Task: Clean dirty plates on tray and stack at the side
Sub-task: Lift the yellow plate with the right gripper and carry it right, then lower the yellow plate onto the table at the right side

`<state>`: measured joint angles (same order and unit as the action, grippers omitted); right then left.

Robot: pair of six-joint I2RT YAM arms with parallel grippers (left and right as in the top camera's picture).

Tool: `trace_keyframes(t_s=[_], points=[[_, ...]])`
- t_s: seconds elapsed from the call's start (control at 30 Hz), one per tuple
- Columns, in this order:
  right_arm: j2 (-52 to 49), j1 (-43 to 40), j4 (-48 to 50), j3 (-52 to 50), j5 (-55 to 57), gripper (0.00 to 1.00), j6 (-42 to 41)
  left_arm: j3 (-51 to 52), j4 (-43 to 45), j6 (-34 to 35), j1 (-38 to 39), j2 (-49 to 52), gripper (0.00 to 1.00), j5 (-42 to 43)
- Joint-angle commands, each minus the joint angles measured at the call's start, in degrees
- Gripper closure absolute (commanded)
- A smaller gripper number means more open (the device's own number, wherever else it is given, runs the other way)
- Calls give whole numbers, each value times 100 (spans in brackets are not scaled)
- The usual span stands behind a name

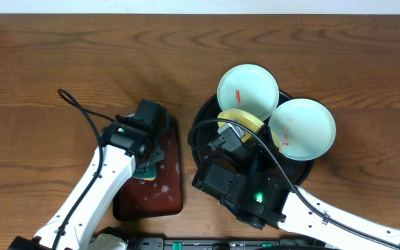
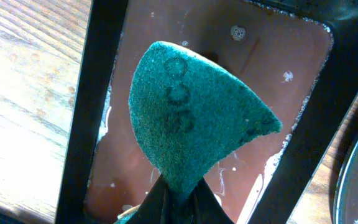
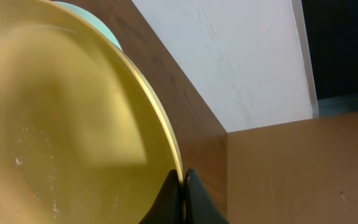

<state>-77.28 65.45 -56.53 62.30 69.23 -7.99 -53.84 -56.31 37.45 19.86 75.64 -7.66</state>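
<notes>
Two pale mint plates with red smears, one at the back (image 1: 248,90) and one to the right (image 1: 302,128), rest on the rim of the round black tray (image 1: 201,121). My right gripper (image 3: 183,180) is shut on the rim of the pale yellow plate (image 3: 61,118), which it holds tilted over the tray; the plate also shows in the overhead view (image 1: 243,120). My left gripper (image 2: 178,198) is shut on a green scouring sponge (image 2: 191,118) and holds it above the brown rectangular tray (image 2: 229,56).
The brown rectangular tray (image 1: 169,191) holds soapy water and sits left of the black tray. Bare wooden table (image 1: 61,55) spreads to the back and left. A black cable (image 1: 82,107) loops over the left arm.
</notes>
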Motion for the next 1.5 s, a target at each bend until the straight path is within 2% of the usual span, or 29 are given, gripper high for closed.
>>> trace_keyframes(t_s=[0.0,0.17,0.33,0.57,0.77,0.9,1.0,1.2,1.47], points=[[87,52,-2,146,254,99,33,22,0,-42,-33,-7,92,-50],[87,7,20,144,-81,99,-376,24,0,-42,-33,-7,92,-50],[87,-802,42,144,-1709,99,-1058,24,0,-42,-33,-7,92,-50],[247,-2959,35,378,-4273,99,-1060,22,-2,-42,-33,-7,92,-48],[529,-5423,254,549,-6951,99,-603,22,-2,-42,-33,-7,92,-50],[525,-7029,273,546,-8017,99,-564,22,-4,-42,-33,-7,92,-50],[479,-8052,348,546,-8214,99,-621,22,-2,-42,-33,-7,92,-50],[146,-9538,601,544,-7420,99,-1172,22,-2,-42,-33,-7,92,-48],[-647,-10594,962,544,-7097,99,-1279,22,-2,-42,-33,-7,92,-50]])
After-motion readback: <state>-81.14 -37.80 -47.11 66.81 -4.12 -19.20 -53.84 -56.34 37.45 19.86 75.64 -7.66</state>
